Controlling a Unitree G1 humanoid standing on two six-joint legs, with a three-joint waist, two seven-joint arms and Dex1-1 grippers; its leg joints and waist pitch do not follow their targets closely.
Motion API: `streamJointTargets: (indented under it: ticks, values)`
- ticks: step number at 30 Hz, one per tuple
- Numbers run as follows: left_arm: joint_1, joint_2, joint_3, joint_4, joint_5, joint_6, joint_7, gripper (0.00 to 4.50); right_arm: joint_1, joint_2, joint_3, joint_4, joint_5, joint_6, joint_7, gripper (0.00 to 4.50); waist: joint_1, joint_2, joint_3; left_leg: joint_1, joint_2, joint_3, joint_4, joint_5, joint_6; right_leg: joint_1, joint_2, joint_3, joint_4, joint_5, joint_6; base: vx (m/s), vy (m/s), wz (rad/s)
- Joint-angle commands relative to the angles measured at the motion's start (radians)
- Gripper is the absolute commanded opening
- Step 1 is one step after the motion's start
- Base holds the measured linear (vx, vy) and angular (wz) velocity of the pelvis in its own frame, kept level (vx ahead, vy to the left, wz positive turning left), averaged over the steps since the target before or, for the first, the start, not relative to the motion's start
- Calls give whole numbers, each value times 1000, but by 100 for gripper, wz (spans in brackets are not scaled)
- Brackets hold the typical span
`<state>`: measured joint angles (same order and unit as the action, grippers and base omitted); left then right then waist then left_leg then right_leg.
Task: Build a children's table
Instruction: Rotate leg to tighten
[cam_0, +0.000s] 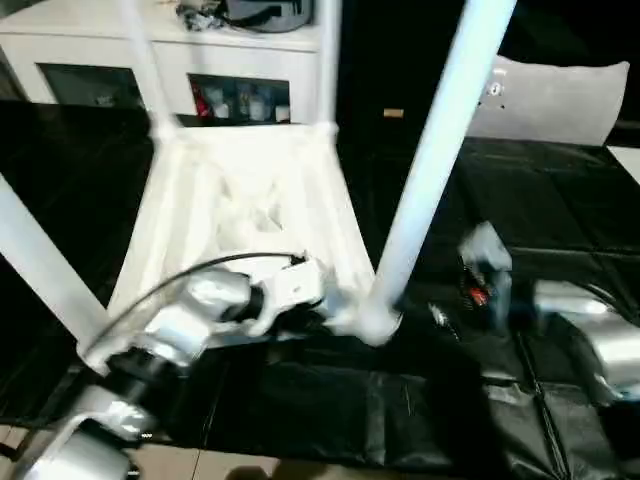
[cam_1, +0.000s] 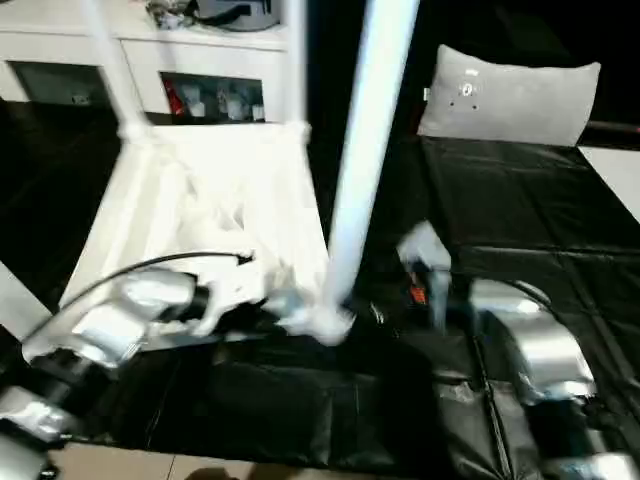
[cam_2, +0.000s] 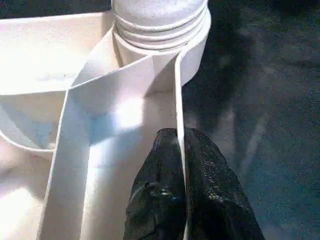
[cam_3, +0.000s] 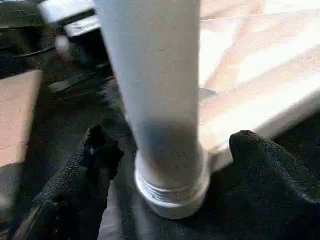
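Pinching the tabletop's (cam_0: 250, 210) thin rim wall, your left gripper (cam_2: 181, 150) has both black fingers shut on it just beside the corner socket (cam_2: 160, 30). Your right gripper (cam_3: 167, 150) stands spread wide either side of the near leg (cam_0: 430, 170), touching nothing. Tabletop lies underside-up on the black mat (cam_0: 400, 410), legs rising toward twelve o'clock.

Black sheeted floor (cam_0: 560, 200) spread with creased dark covering, upturned white tabletop (cam_0: 250, 210) lying on it at ten o'clock with legs (cam_0: 440, 150) standing up, grey pillow (cam_0: 560, 100) at two o'clock, white cabinet (cam_0: 150, 50) at eleven o'clock
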<state>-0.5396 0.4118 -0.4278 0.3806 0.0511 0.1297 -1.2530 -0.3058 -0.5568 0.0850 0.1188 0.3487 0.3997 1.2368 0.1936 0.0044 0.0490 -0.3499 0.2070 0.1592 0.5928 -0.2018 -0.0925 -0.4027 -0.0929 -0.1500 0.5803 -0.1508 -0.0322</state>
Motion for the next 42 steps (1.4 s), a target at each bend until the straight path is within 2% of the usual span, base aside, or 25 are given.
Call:
streamJointTargets:
  ticks: [1, 3, 7, 8, 10, 11, 20, 21, 22, 23, 24, 25, 26, 27, 28, 29, 30, 32, 33, 34, 35, 37, 39, 41, 42]
  values:
    - [-8, -5, -40, -27, -12, -42, -63, 0, -8, -9, 6, -2, 20, 3, 49, 346, -5, -10, -70, 2, 36, 1, -66, -143, 68, 59, -77, 66, -67, -341, -115, 0, 0, 0]
    - [-7, -5, -41, -27, -16, -50, -75, 0, -12, -8, 16, 16, 21, -19, 69, 323, 3, -8, -72, 8, 38, 1, -66, -149, 58, 55, -78, 68, -66, -341, -120, 0, 0, 0]
    - [-8, -6, -44, -24, -18, -59, -86, 0, -17, -6, 35, 46, 20, -46, 91, 294, 0, -10, -71, 2, 37, -1, -67, -159, 53, 59, -77, 66, -63, -330, -125, 0, 0, 0]
    - [-9, -9, -46, -20, -20, -62, -86, 0, -19, -4, 43, 55, 19, -46, 107, 272, -1, -16, -71, 2, 36, 0, -67, -159, 54, 59, -77, 66, -65, -340, -120, 0, 0, 0]
    - [-10, -10, -46, -18, -21, -64, -87, 0, -19, -4, 46, 58, 19, -45, 113, 260, 0, -15, -71, -1, 34, 1, -66, -152, 56, 61, -77, 66, -66, -349, -114, 0, 0, 0]
    - [-11, -11, -45, -15, -21, -65, -87, 0, -20, -4, 50, 63, 19, -44, 126, 237, 1, -16, -72, 0, 34, 1, -65, -145, 58, 61, -77, 65, -66, -355, -108, 0, 0, 0]
    - [-12, -12, -44, -11, -22, -67, -88, 0, -22, -2, 52, 70, 23, -41, 141, 227, 2, -15, -72, 0, 35, 1, -64, -133, 61, 59, -76, 65, -63, -342, -112, 0, 0, 0]
    - [-12, -12, -44, -10, -22, -67, -89, 0, -23, -2, 53, 72, 24, -41, 144, 213, 2, -15, -72, 0, 35, 0, -65, -134, 60, 59, -76, 65, -64, -347, -109, 0, 0, 0]
    - [-14, -27, -23, -15, -23, -9, -41, 0, -13, 26, 46, 50, 24, -20, 79, 205, 2, -16, -72, -1, 35, 1, -64, -133, 60, 59, -76, 65, -64, -348, -107, 0, 0, 0]
    - [-14, -30, -19, -16, -23, 1, -33, 0, -11, 30, 45, 47, 24, -16, 69, 201, 0, -11, -71, 0, 35, 1, -65, -137, 55, 58, -75, 66, -65, -350, -107, 0, 0, 0]
    - [-19, -86, 39, -28, -26, 148, 110, 0, -12, 123, 24, 25, -16, 34, -160, 199, -4, -13, -68, -2, 34, -1, -68, -141, 44, 59, -74, 64, -68, -369, -102, 0, 0, 0]
    - [-20, -101, 51, -31, -27, 180, 142, 0, -19, 147, 18, 30, -30, 45, -219, 198, -10, -13, -66, -2, 34, 0, -69, -144, 30, 58, -73, 65, -65, -379, -99, 0, 0, 0]
    - [-21, -113, 60, -33, -27, 202, 166, 0, -28, 166, 10, 39, -41, 56, -266, 196, -15, -14, -64, 0, 28, -2, -69, -163, 13, 58, -78, 59, -75, -441, -81, 0, 0, 0]
    - [-21, -124, 67, -35, -27, 222, 188, 0, -38, 184, 3, 49, -51, 67, -309, 193, -29, -16, -65, -5, 21, -4, -70, -176, 5, 65, -79, 52, -83, -488, -52, 0, 0, 0]
    - [-25, -158, 86, -41, -13, 286, 263, 0, -62, 234, -25, 70, -74, 99, -428, 193, -34, -10, -67, -5, 22, -6, -70, -177, 2, 65, -79, 51, -83, -489, -46, 0, 0, 0]
    - [-27, -172, 94, -42, -5, 311, 297, 0, -72, 255, -38, 78, -84, 111, -478, 192, -51, -13, -66, -5, 22, -6, -70, -183, 0, 61, -74, 51, -86, -478, -44, 0, 0, 0]
    - [-31, -190, 102, -38, 8, 337, 338, 0, -84, 282, -55, 92, -106, 119, -550, 192, -62, -11, -66, -5, 19, -7, -68, -188, 1, 63, -74, 48, -90, -482, -42, 0, 0, 0]
    - [-32, -211, 107, -37, 19, 349, 373, 0, -97, 312, -70, 115, -151, 110, -652, 192, -75, -13, -64, -5, 12, -4, -65, -185, 9, 59, -73, 46, -96, -497, -34, 0, 0, 0]
    - [-34, -239, 122, -36, 13, 368, 410, 0, -106, 336, -90, 135, -145, 113, -697, 192, -77, -12, -67, -4, 9, -2, -62, -178, 17, 59, -73, 45, -99, -505, -24, 0, 0, 0]
    - [-35, -259, 130, -42, 12, 387, 436, 0, -108, 356, -104, 141, -133, 112, -715, 192, -78, -20, -66, -1, 10, -1, -63, -174, 23, 57, -72, 45, -102, -505, -23, 0, 0, 0]
    - [-35, -281, 133, -48, 12, 397, 459, 0, -100, 374, -114, 124, -106, 105, -705, 246, -77, -15, -67, -1, 13, -2, -64, -164, 31, 56, -71, 48, -96, -484, -32, 0, 0, 0]
    - [-32, -283, 129, -58, 12, 403, 458, 0, -89, 378, -113, 96, -91, 117, -693, 262, -74, -13, -70, -4, 20, -4, -66, -148, 40, 59, -71, 52, -88, -430, -43, 0, 0, 0]
    - [-27, -274, 118, -67, 16, 396, 448, 0, -82, 367, -105, 82, -89, 115, -668, 294, -69, -11, -75, -4, 27, -5, -66, -103, 50, 60, -70, 59, -72, -319, -81, 0, 0, 0]
    - [-18, -254, 99, -76, 25, 375, 435, 0, -75, 338, -85, 77, -101, 88, -619, 301, -67, -11, -75, -7, 28, -4, -65, -81, 57, 63, -70, 63, -60, -255, -110, 0, 0, 0]
    - [-14, -248, 95, -78, 26, 375, 431, 0, -70, 325, -78, 77, -104, 76, -599, 307, -64, -7, -75, -7, 26, -3, -64, -82, 61, 64, -70, 63, -60, -239, -117, 0, 0, 0]
